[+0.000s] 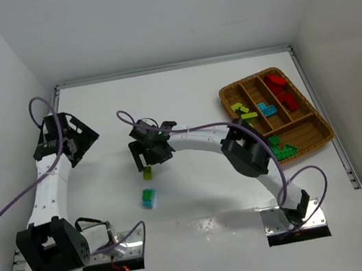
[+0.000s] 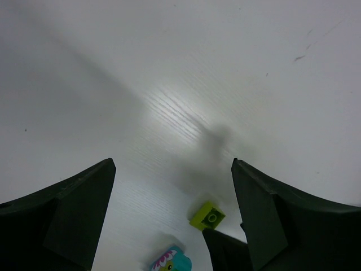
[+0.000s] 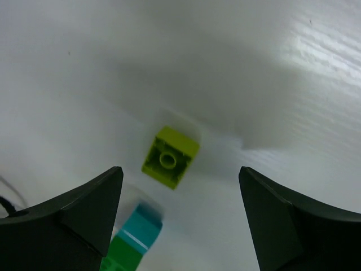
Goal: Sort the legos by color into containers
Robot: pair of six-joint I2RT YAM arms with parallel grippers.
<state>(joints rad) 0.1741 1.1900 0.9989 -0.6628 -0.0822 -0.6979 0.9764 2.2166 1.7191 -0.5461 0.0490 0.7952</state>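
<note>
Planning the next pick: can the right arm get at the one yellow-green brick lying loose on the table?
Probably yes: the right gripper hovers open over the yellow-green brick, jaws standing either side of it, with nothing between them.

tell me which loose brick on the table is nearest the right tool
The yellow-green brick, directly below the open right tool; the cyan-and-green stacked piece lies farther off.

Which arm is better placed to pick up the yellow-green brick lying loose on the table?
The right. Its open gripper hangs directly over the yellow-green brick, which is centred in its wrist view. The left gripper, also open, sits off to the side, farther from the brick.
</note>
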